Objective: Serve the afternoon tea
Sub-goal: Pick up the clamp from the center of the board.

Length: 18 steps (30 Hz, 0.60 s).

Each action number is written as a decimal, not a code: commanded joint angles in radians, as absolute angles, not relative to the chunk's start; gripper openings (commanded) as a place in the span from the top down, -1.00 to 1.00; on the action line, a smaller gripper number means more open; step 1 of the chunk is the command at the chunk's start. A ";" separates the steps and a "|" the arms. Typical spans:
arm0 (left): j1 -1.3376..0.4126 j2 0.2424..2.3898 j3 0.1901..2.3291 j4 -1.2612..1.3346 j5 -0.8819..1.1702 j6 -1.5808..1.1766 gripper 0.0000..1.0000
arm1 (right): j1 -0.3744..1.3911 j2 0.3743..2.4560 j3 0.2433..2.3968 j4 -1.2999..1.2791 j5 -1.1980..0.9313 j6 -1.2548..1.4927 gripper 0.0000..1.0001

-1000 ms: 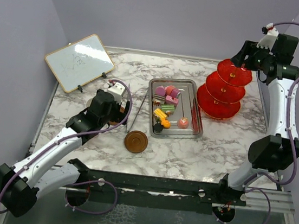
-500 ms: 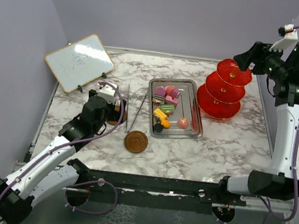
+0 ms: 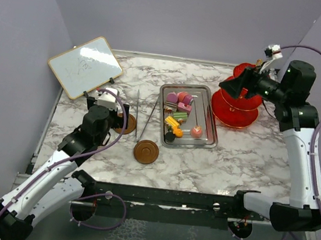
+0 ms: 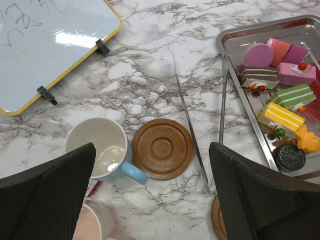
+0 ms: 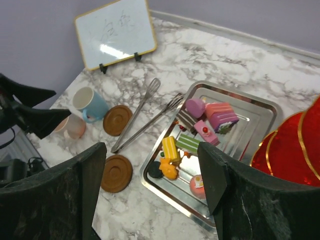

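The little cakes lie all together in a shiny metal tray in the middle of the table. I see a round pink one, a purple block, a pink slice with a red ball on top, a brown and white striped slice, a green slice, a yellow slice and a round black cookie. The red stand is just beside the tray, on its right. It is see-through, with gold edges, and the right arm hides part of its top.

The blue cup stands upright on the left side, white inside, right next to a brown saucer. The pink cup is close beside the blue one. The other saucer sits nearer the front. Long metal tongs lie between the saucers and the tray.

The left gripper hangs over the cups with its fingers spread wide, holding nothing. The right gripper is up in the air by the stand, spread wide too, with nothing in it.

The table is white marble with grey veins. A whiteboard leans at the back left, and the walls are pale purple
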State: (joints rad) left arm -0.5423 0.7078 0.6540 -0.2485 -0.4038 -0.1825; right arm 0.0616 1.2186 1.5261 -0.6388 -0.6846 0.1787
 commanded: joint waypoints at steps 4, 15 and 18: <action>-0.536 0.715 0.680 -0.279 -0.456 -0.200 -0.98 | 0.270 1.207 1.410 -0.698 -0.605 0.152 -0.50; -0.524 0.768 0.718 -0.323 -0.412 -0.198 -0.98 | 0.389 1.158 1.119 -0.621 -0.552 0.217 -0.47; -0.519 0.768 0.715 -0.326 -0.403 -0.199 -0.98 | 0.440 1.172 1.114 -0.635 -0.493 0.240 -0.47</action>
